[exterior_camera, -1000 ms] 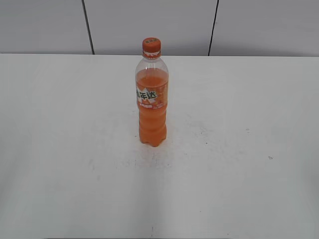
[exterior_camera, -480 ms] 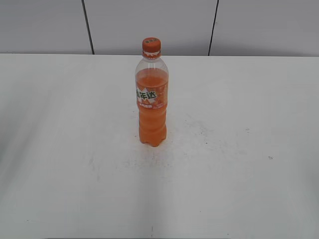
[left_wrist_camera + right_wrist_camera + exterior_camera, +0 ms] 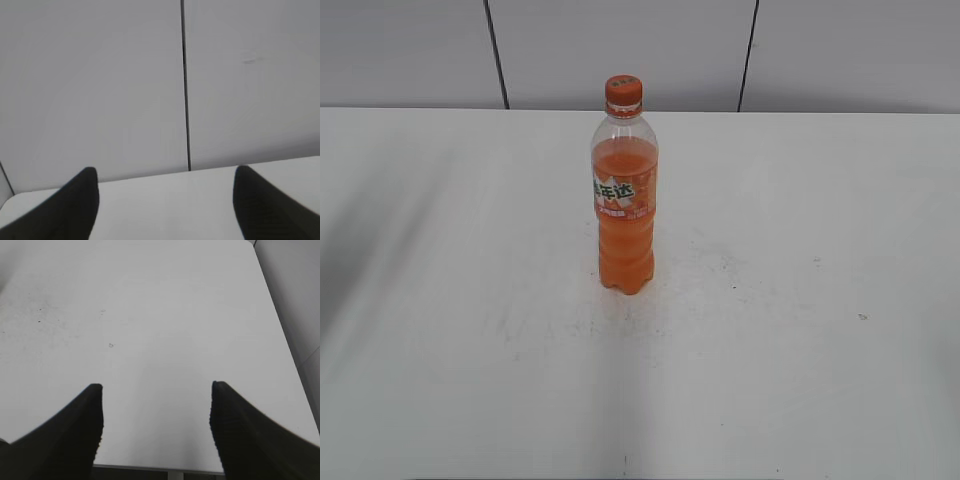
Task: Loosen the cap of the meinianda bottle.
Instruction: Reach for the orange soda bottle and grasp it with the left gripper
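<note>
Black and spread wide, my left fingers (image 3: 165,200) frame only bare desk (image 3: 165,210) and grey wall (image 3: 100,90); my right fingers (image 3: 156,425) gape the same over empty desktop, holding nothing. Neither pair appears in the exterior view. There the meinianda bottle (image 3: 625,205) stands upright mid-desk, well apart from both, its orange cap (image 3: 623,91) on top.
</note>
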